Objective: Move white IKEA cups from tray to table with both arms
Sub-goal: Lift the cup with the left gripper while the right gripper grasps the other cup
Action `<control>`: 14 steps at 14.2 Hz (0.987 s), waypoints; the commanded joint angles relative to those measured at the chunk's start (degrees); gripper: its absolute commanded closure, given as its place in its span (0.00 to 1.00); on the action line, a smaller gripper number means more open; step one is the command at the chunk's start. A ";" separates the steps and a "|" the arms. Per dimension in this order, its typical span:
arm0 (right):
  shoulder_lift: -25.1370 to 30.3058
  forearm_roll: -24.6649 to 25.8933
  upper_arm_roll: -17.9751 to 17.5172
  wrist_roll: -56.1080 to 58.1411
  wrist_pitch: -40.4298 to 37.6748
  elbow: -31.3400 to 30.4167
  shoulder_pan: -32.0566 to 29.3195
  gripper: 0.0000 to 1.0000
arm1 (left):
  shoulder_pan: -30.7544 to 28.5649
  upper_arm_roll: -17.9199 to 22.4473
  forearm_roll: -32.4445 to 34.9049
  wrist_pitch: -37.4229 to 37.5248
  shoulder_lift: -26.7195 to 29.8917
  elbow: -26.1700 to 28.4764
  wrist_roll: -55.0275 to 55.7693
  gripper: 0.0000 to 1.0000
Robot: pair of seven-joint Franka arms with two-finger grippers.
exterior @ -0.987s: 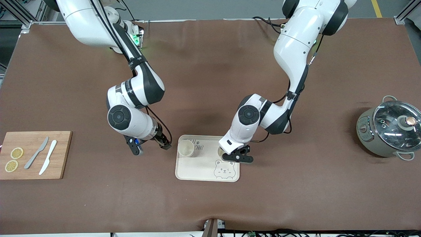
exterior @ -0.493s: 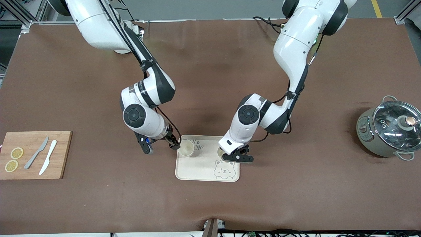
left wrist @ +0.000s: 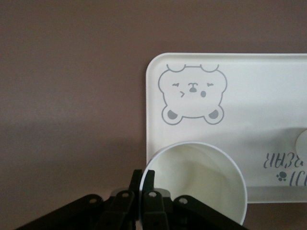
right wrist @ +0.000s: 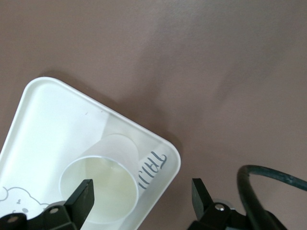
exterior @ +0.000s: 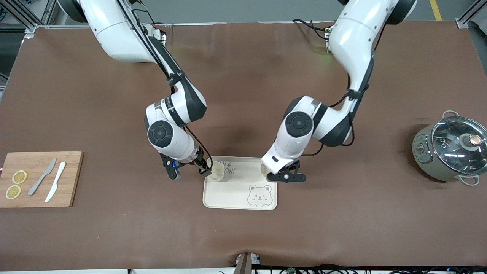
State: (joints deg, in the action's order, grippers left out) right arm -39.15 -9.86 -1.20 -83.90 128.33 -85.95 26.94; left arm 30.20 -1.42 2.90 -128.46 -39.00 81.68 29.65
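Note:
One white cup stands on the cream bear-print tray, at the corner toward the right arm's end. My right gripper is open around that cup's wall: one finger is over its mouth, the other is off the tray, over the table. My left gripper is shut on the rim of the second white cup, mostly hidden under the hand. Its fingertips pinch the rim of the cup above the tray's edge. Whether this cup rests on the tray I cannot tell.
A wooden cutting board with two lemon slices, a grey knife and a white knife lies at the right arm's end. A grey cooker pot with a glass lid stands at the left arm's end.
My right gripper has moved in from beside the tray and now straddles the wall of its cup. The left gripper has shifted with its cup toward the left arm's end.

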 commanded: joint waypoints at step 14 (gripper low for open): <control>-3.30 0.45 0.41 -2.41 4.04 1.22 2.67 0.84 | -28.35 -11.59 -0.88 -21.65 29.50 47.24 -26.47 1.00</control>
State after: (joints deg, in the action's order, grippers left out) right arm -41.48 -9.86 -1.19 -85.31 132.28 -85.94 29.18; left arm 4.38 -11.86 2.90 -147.33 -13.17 123.99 6.28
